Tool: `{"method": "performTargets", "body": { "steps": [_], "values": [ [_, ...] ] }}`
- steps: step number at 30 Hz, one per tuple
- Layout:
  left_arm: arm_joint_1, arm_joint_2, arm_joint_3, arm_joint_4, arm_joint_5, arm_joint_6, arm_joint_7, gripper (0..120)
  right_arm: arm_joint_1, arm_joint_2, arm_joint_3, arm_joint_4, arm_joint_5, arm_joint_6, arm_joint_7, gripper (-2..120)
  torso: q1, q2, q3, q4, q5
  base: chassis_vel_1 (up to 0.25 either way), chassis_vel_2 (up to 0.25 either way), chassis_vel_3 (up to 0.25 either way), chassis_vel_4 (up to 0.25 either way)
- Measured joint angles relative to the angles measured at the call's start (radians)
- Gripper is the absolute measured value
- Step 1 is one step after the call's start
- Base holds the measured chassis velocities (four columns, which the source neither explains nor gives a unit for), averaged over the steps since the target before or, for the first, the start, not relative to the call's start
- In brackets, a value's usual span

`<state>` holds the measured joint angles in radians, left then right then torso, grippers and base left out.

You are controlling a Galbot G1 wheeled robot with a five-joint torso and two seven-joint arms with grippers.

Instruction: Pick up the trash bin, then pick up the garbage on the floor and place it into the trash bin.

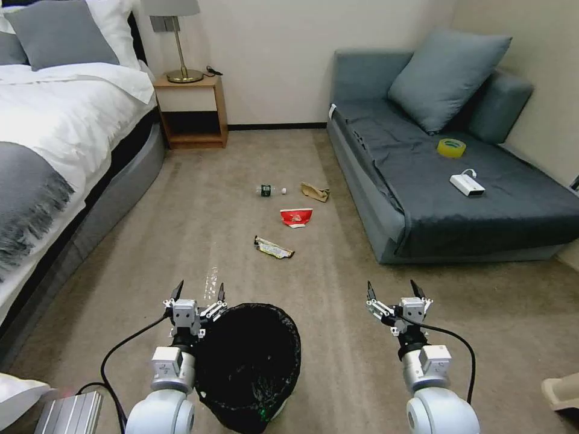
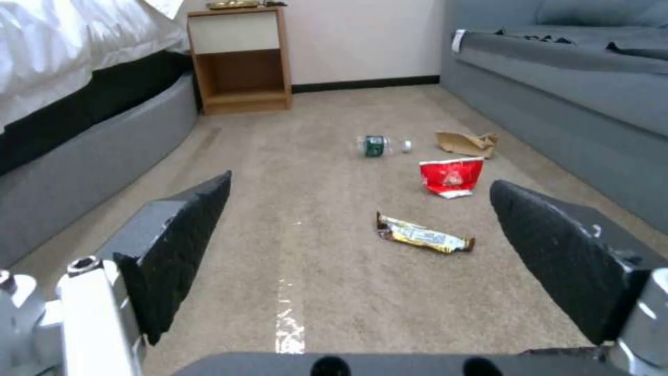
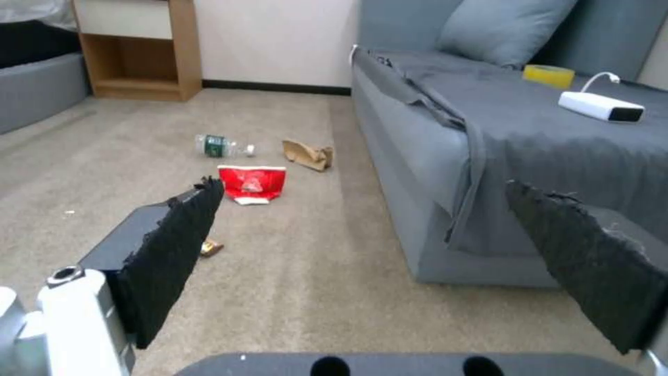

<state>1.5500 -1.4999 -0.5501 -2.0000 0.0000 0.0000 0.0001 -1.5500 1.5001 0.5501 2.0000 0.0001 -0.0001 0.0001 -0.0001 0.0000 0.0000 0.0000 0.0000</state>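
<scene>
my grippers: two, left [image 1: 197, 293] and right [image 1: 392, 292]
bin [image 1: 250, 367]: one
litter: four, wrapper [image 1: 273, 248], carton [image 1: 296, 216], paper [image 1: 315, 191], bottle [image 1: 269, 190]

No writing can be read anywhere. The clear mini bottle [image 2: 382, 145] wears a green label, but its print is too small to make out. Just beside it, toward the robot, the flattened red-and-white paper carton [image 2: 451, 177] shows a pale mark in the middle of its red face; no letters can be told. Nearer still from the bottle, the yellow-silver snack wrapper [image 2: 425, 238] carries dark blotches of print that cannot be made out as words.
</scene>
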Motion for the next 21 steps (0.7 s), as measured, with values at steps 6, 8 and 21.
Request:
{"method": "performTargets", "body": {
  "steps": [6,8,21],
  "values": [
    [0.021,0.009,-0.012,-0.045,-0.042,0.048,-0.033,100,-0.031,0.039,0.058,0.054,0.019,0.048,0.059,100,0.0,0.0,0.0,-0.0001,-0.0009,0.0,0.0,0.0,0.0],
    [0.042,0.019,-0.024,-0.093,-0.084,0.096,-0.066,100,-0.047,0.059,0.078,0.077,0.028,0.058,0.077,100,0.0,0.0,0.0,-0.0008,-0.0009,0.0,0.0,0.0,0.0],
    [0.083,0.092,-0.049,-0.239,-0.239,0.279,-0.144,100,-0.065,0.036,0.08,0.141,0.091,0.048,0.067,100,0.0,0.0,0.0,0.0001,0.0001,0.0,0.0,0.0,0.0]
  ]
}}
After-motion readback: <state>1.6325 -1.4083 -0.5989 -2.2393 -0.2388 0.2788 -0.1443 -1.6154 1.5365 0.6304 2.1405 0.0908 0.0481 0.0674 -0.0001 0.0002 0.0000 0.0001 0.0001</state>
